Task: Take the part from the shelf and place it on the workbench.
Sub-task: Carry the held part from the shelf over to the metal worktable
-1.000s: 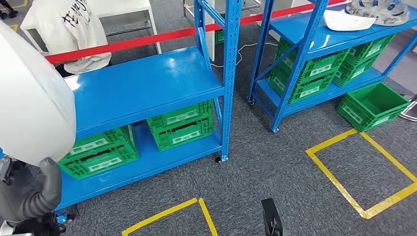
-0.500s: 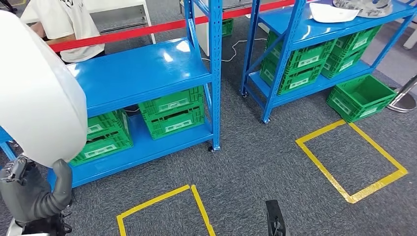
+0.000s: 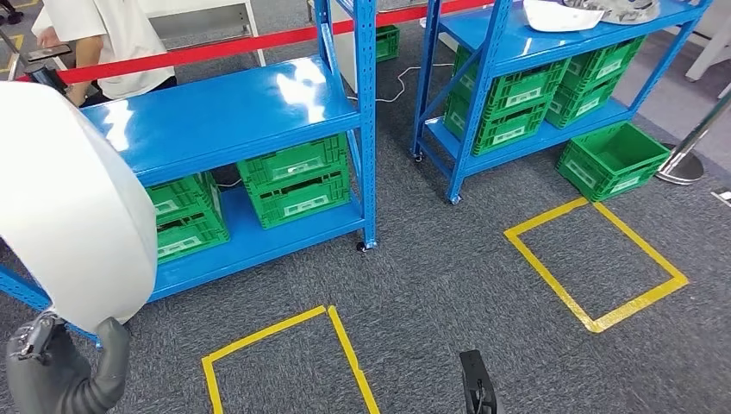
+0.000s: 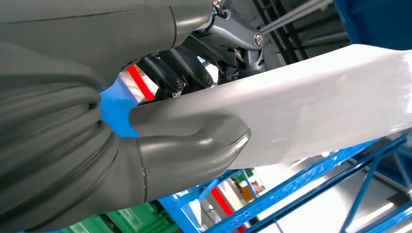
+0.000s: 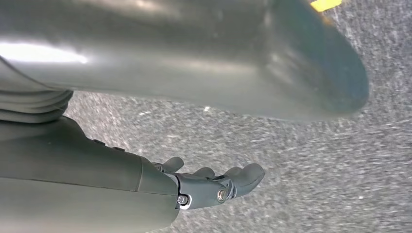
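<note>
- Your left robot hand (image 4: 145,145) grips the white part (image 3: 73,203) — thumb pressed on one face, dark fingers (image 4: 194,68) behind the other; the part is held up at the left, in front of the near blue shelf (image 3: 224,112).
- Your right robot hand (image 5: 214,187) hangs over the grey carpet (image 3: 448,285), holding nothing, fingers loosely extended.
- Green crates (image 3: 293,181) sit on the lower shelf level — a person (image 3: 103,39) sits behind it.

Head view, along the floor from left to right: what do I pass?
White part held by the left hand → near yellow tape square → right hand → far yellow tape square → loose green crate → stanchion base.
</note>
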`<move>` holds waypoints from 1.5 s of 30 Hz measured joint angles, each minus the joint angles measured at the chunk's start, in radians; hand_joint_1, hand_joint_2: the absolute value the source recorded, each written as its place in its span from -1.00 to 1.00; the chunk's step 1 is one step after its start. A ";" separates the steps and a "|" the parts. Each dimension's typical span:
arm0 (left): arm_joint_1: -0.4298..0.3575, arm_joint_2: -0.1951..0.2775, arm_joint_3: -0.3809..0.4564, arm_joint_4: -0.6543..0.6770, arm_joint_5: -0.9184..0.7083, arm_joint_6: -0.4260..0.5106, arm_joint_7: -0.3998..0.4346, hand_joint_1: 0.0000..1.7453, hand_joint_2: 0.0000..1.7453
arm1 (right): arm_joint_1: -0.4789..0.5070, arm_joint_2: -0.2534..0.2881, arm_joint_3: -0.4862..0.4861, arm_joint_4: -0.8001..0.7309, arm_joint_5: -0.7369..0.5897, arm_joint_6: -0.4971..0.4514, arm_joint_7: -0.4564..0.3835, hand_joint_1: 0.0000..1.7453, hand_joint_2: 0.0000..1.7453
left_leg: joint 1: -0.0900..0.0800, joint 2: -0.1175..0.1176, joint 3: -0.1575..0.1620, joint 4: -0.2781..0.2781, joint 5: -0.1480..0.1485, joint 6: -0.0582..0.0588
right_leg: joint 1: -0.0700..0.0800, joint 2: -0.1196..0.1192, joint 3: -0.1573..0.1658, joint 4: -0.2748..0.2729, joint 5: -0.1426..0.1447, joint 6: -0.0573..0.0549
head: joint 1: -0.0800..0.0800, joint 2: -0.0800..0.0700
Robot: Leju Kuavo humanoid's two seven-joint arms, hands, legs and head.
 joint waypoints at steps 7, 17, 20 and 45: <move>-0.018 -0.016 0.029 0.106 0.050 -0.016 0.023 1.00 1.00 | 0.004 0.002 -0.007 0.000 -0.017 -0.022 0.013 -1.00 -1.00 | 0.001 0.057 -0.062 0.012 0.047 0.015 | 0.001 -0.008 -0.044 0.228 -0.157 0.018 | 0.004 0.000; -0.073 -0.053 0.038 0.166 0.055 -0.049 0.023 1.00 1.00 | 0.005 0.004 -0.025 0.000 -0.022 -0.033 0.022 -1.00 -1.00 | 0.000 0.048 -0.117 0.119 -0.008 -0.039 | 0.000 -0.027 0.076 0.002 -0.081 -0.040 | 0.002 0.000; -0.074 -0.053 0.040 0.170 0.052 -0.052 0.030 1.00 1.00 | 0.003 0.005 -0.028 0.000 -0.019 -0.032 0.021 -1.00 -1.00 | 0.006 0.012 -0.193 0.298 -0.090 -0.046 | -0.001 0.004 0.066 0.003 -0.073 -0.044 | 0.001 0.000; 0.083 -0.071 0.115 -0.046 0.075 -0.012 0.005 1.00 1.00 | 0.004 -0.009 0.003 -0.003 0.100 -0.004 0.020 -1.00 -1.00 | 0.001 0.107 -0.077 0.042 0.037 -0.026 | 0.006 -0.045 0.083 -0.003 -0.087 -0.018 | 0.015 0.000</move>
